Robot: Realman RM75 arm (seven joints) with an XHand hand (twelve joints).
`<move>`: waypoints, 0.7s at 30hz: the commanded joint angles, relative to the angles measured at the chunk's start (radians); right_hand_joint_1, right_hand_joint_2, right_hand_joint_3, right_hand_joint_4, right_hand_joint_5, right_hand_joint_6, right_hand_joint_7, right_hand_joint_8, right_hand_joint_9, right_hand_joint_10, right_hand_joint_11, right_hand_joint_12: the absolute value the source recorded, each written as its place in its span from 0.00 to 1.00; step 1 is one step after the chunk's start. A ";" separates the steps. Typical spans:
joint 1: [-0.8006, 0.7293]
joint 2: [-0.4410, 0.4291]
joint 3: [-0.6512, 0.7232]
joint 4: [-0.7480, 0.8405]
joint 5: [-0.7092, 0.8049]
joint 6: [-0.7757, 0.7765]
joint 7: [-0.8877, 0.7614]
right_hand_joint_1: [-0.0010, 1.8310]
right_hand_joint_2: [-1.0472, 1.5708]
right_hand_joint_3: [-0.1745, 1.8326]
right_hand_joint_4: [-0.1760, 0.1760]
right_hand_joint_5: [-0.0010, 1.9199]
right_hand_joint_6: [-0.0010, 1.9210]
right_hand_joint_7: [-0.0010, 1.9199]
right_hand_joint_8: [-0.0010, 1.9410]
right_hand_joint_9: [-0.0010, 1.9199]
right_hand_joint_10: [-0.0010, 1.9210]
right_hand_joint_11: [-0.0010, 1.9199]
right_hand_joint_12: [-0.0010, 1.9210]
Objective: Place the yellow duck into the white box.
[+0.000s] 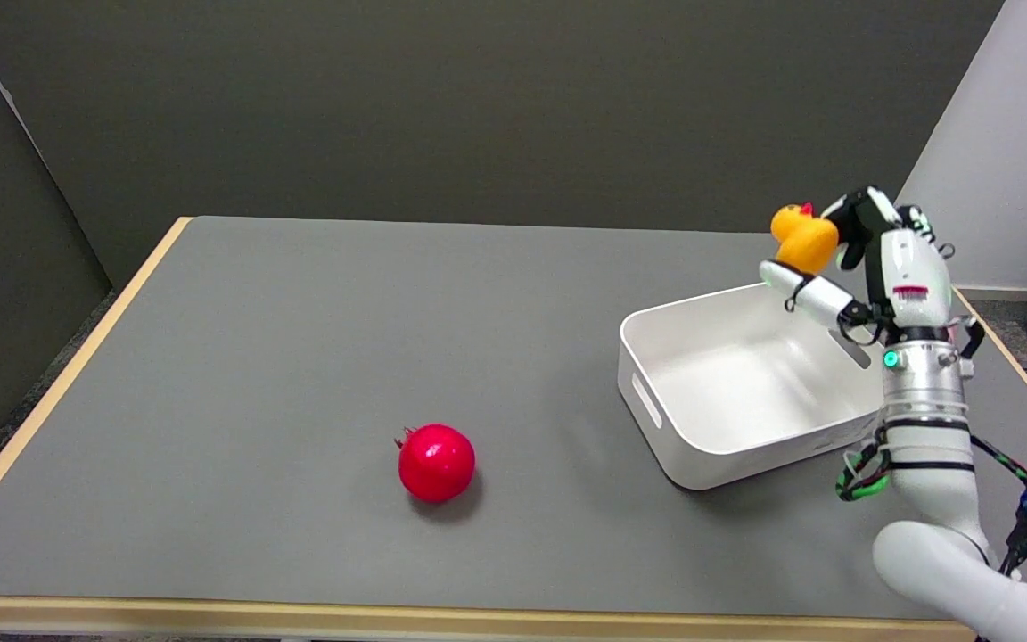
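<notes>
A yellow duck (802, 237) with a red beak is held up in the air by my right hand (870, 259), pinched between the thumb below and the fingers behind it. The duck hangs above the far rim of the white box (656, 357), near its far right corner. The box is an open, rounded rectangular tub with a slot handle on its left wall, and its inside is bare. The right arm rises from the lower right and covers the box's near right corner.
A red pomegranate (436, 462) lies on the grey table (299, 357) to the left of the box, towards the near edge. The table has a light wooden rim. A dark wall stands behind the table.
</notes>
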 commanded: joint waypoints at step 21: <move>0.025 -0.012 -0.312 -0.229 0.028 0.348 0.171 0.32 0.62 0.52 0.60 0.02 0.13 0.00 0.00 0.00 0.00 0.00 0.00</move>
